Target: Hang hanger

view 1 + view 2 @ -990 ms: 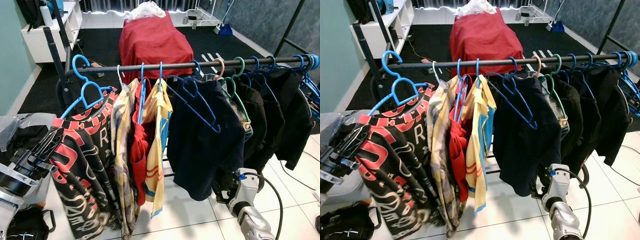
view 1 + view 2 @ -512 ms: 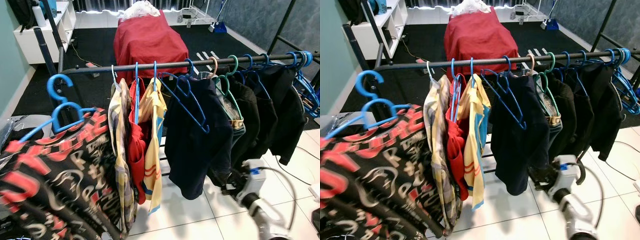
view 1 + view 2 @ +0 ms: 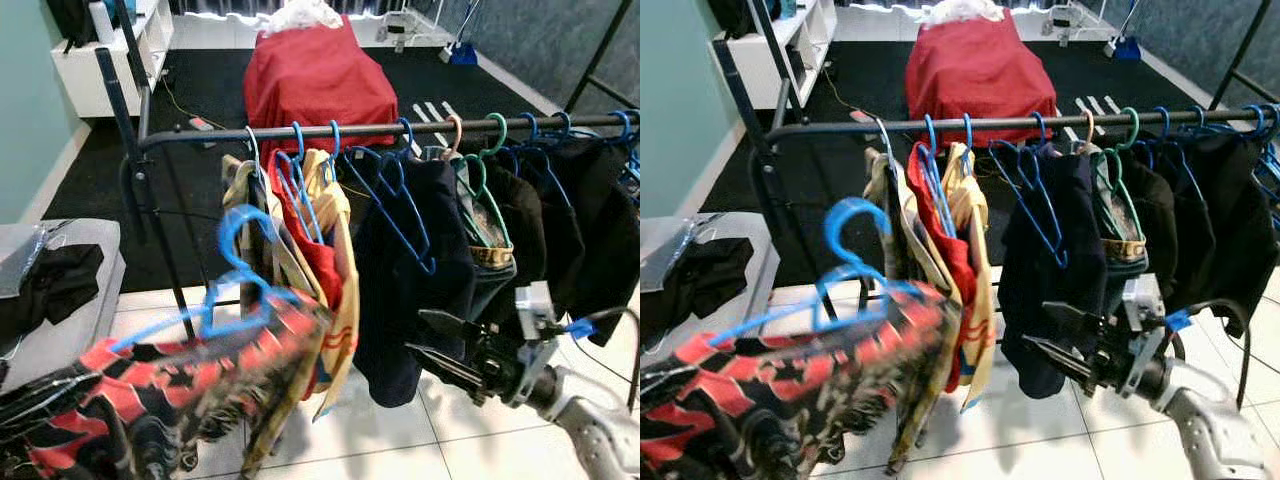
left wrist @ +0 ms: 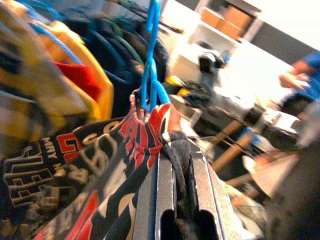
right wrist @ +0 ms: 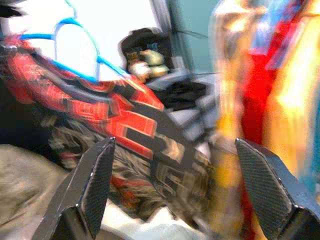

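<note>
A blue hanger carries a red and black printed shirt. It hangs tilted, low at the front left, below and in front of the black rail, with its hook free of the rail. In the left wrist view my left gripper is shut on the shirt's dark fabric at the shoulder, by the outer end of the hanger's arm. My right gripper stands open at mid height on the right and points left at the shirt. The right wrist view has the shirt between its spread fingers.
The rail holds several garments on hangers: yellow and red shirts and dark jackets. A grey seat with black clothing is at the left. A red-covered bed lies behind the rail. A person's arm is blurred in the left wrist view.
The blue hanger with its shirt has come down and away from the rail's left end and now tilts in front of the hung clothes. My right gripper has risen, pointing left. The camera has shifted.
</note>
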{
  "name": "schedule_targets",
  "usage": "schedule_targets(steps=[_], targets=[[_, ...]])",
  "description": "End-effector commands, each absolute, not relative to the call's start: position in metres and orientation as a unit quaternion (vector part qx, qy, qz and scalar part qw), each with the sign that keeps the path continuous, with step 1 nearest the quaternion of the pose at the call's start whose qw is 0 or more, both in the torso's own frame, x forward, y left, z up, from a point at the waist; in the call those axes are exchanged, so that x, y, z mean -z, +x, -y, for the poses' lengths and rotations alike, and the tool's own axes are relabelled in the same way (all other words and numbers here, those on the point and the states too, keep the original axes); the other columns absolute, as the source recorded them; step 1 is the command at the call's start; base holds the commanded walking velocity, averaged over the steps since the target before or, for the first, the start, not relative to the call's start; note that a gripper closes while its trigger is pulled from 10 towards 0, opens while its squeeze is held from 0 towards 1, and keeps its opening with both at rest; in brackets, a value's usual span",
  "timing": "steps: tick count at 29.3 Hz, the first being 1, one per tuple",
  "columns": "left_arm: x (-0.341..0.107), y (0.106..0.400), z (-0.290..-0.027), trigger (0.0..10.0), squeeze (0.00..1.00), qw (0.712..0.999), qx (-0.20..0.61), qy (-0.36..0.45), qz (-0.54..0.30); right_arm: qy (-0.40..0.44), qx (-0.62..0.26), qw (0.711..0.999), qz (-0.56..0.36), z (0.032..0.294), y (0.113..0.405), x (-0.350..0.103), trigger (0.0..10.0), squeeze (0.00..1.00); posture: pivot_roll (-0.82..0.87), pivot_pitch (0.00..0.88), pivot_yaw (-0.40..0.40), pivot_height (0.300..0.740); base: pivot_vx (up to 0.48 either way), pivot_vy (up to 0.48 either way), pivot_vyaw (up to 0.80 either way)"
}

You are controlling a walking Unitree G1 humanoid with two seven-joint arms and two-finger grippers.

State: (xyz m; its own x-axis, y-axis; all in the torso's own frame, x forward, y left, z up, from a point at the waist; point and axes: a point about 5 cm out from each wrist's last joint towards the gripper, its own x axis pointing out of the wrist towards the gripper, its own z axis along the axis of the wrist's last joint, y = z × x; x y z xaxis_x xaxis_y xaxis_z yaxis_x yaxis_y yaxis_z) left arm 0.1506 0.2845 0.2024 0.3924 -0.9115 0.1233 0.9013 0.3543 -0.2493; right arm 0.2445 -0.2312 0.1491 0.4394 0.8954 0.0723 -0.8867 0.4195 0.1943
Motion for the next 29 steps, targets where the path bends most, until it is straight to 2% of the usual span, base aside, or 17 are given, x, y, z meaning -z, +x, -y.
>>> schedule_targets(steps=[1, 3, 4, 5, 7, 9, 12, 14, 18, 23, 29], targets=[[-0.21, 0.152, -0.273, 10.0, 0.0, 0.79, 0.598, -0.135, -0.017, 0.108, -0.559, 0.822, -0.015, 0.227, 0.239, -0.161, 10.0, 0.0, -0.02, 0.094, -0.04, 0.74, 0.0, 0.0, 0.0], [-0.212, 0.156, -0.255, 10.0, 0.0, 0.762, 0.635, -0.124, -0.014, 0.097, -0.593, 0.799, -0.009, 0.221, 0.232, -0.175, 10.0, 0.0, -0.03, 0.089, -0.042, 0.74, 0.0, 0.0, 0.0], [-0.212, 0.156, -0.255, 10.0, 0.0, 0.762, 0.635, -0.124, -0.014, 0.097, -0.593, 0.799, -0.009, 0.221, 0.232, -0.175, 10.0, 0.0, -0.03, 0.089, -0.042, 0.74, 0.0, 0.0, 0.0], [-0.215, 0.159, -0.243, 10.0, 0.0, 0.745, 0.656, -0.123, -0.003, 0.087, -0.607, 0.79, -0.006, 0.218, 0.23, -0.181, 10.0, 0.0, -0.03, 0.084, -0.044, 0.74, 0.0, 0.0, 0.0], [-0.215, 0.159, -0.243, 10.0, 0.0, 0.745, 0.656, -0.123, -0.003, 0.087, -0.607, 0.79, -0.006, 0.218, 0.23, -0.181, 10.0, 0.0, -0.03, 0.084, -0.044, 0.74, 0.0, 0.0, 0.0], [-0.22, 0.164, -0.222, 10.0, 0.0, 0.711, 0.692, -0.121, 0.018, 0.076, -0.629, 0.773, -0.001, 0.214, 0.227, -0.195, 10.0, 0.0, -0.04, 0.083, -0.045, 0.74, 0.0, 0.0, 0.0], [-0.222, 0.166, -0.213, 10.0, 0.0, 0.696, 0.708, -0.118, 0.025, 0.073, -0.641, 0.764, 0.0, 0.211, 0.225, -0.201, 10.0, 0.0, -0.05, 0.083, -0.042, 0.74, 0.0, 0.0, 0.0], [-0.225, 0.175, -0.194, 10.0, 0.0, 0.679, 0.726, -0.102, 0.039, 0.066, -0.655, 0.753, -0.016, 0.204, 0.226, -0.207, 10.0, 0.0, -0.05, 0.081, -0.042, 0.74, 0.0, 0.0, 0.0], [-0.226, 0.183, -0.184, 10.0, 0.0, 0.676, 0.729, -0.09, 0.05, 0.068, -0.661, 0.747, -0.028, 0.197, 0.225, -0.209, 10.0, 0.0, -0.05, 0.081, -0.038, 0.74, 0.0, 0.0, 0.0], [-0.222, 0.195, -0.175, 10.0, 0.0, 0.687, 0.72, -0.08, 0.055, 0.077, -0.669, 0.739, -0.025, 0.188, 0.22, -0.214, 10.0, 0.0, -0.06, 0.08, -0.032, 0.74, 0.0, 0.0, 0.0], [-0.215, 0.204, -0.171, 10.0, 0.0, 0.71, 0.7, -0.063, 0.041, 0.109, -0.651, 0.751, 0.003, 0.197, 0.218, -0.221, 10.0, 0.0, -0.06, 0.084, -0.03, 0.74, 0.0, 0.0, 0.0]])
